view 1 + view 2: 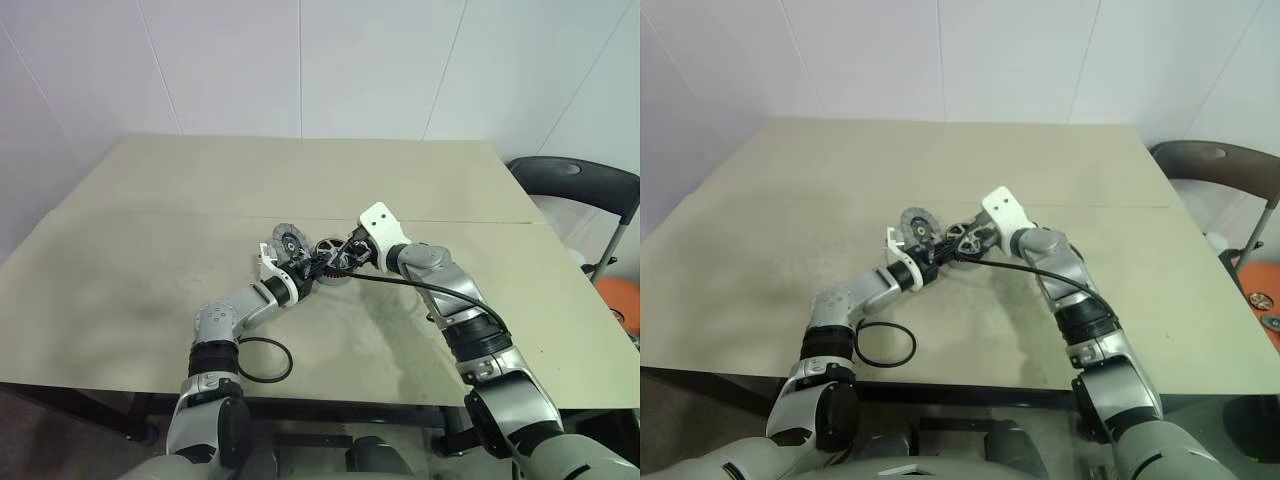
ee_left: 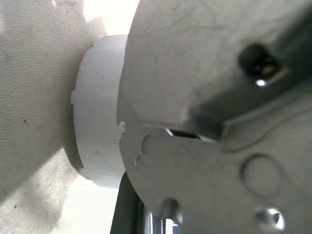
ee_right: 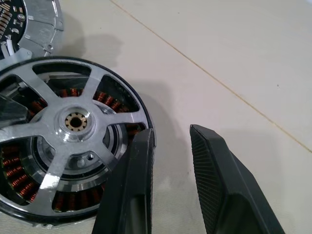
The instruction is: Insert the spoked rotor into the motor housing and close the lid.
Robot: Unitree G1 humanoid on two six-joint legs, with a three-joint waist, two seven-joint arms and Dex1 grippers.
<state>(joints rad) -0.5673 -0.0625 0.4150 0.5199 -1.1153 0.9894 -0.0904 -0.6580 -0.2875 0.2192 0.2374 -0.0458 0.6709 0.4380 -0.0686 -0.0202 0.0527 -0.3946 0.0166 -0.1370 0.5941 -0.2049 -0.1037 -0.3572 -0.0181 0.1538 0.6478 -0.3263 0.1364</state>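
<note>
Two tools meet mid-bench: left tool pinched together, right tool slightly apart beside motor housing, spoked rotor seated. Risk: nudge skids housing.

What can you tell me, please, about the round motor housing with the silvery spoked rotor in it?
The round, black-rimmed metal motor housing lies flat on the beige table. A silvery spoked rotor with a brass-coloured hub sits inside, copper-orange windings showing between its spokes. One black finger of the right end effector stands against its rim, the other outside it.
</note>
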